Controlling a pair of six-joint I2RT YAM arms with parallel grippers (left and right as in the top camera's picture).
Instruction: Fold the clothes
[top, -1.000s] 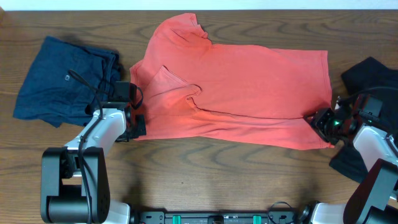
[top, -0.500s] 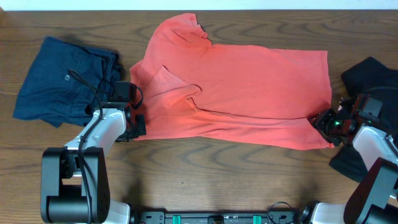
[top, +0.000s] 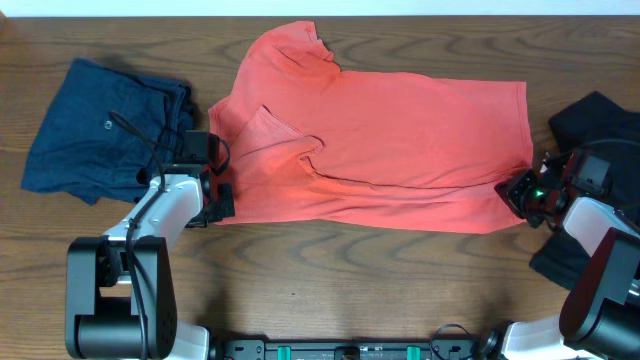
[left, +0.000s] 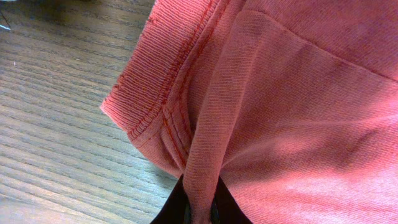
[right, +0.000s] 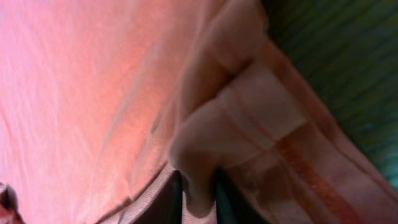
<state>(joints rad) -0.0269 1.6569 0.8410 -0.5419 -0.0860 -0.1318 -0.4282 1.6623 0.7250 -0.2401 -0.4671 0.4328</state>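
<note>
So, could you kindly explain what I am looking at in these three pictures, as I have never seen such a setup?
These show two robot arms at a wooden table, each ending in a two-finger gripper. The wide picture comes from a camera overhead. The two close-ups come from cameras on the wrists. A coral-red T-shirt lies spread out, with a navy-blue garment on one side and a black garment on the other. The left gripper is shut on one near corner of the shirt, and the right gripper pinches the other near corner, at the hem.
</note>
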